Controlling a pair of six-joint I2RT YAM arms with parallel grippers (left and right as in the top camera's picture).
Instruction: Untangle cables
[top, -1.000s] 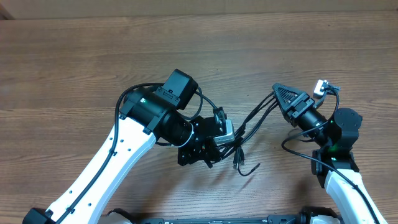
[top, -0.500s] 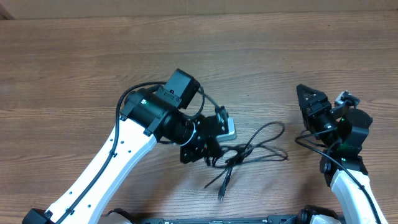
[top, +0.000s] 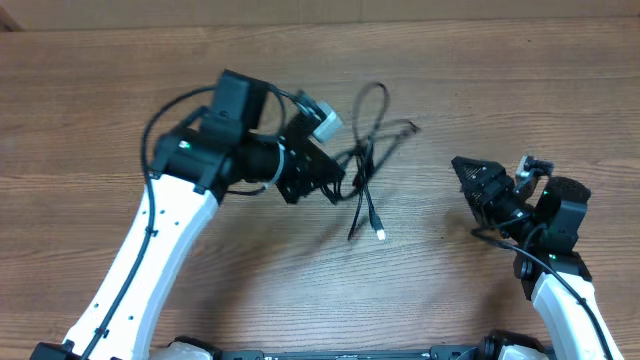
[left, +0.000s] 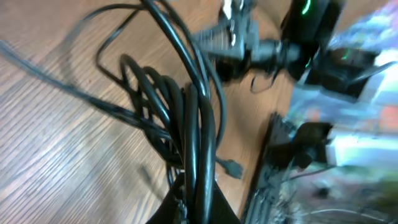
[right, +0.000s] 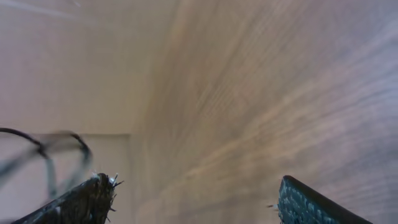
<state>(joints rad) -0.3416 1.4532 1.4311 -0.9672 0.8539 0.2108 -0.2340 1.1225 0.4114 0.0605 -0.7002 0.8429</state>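
The two thin black cables (top: 368, 150) hang tangled together in loops above the wooden table, just right of my left gripper (top: 335, 175). One silver plug (top: 381, 234) trails toward the front. My left gripper is shut on the cables, which run as a bundle (left: 198, 143) out from between its fingers in the left wrist view. My right gripper (top: 468, 180) is open and empty, well to the right of the tangle; its two fingertips (right: 193, 199) frame bare wood in the right wrist view.
The wooden table (top: 500, 80) stretches all round. The right arm (left: 273, 50) shows at the top of the left wrist view. Thicker black wires run along both arms.
My left gripper has swung up and back across the table, dragging the tangle with it. My right gripper let the cables go a second ago and now sits open, apart from them.
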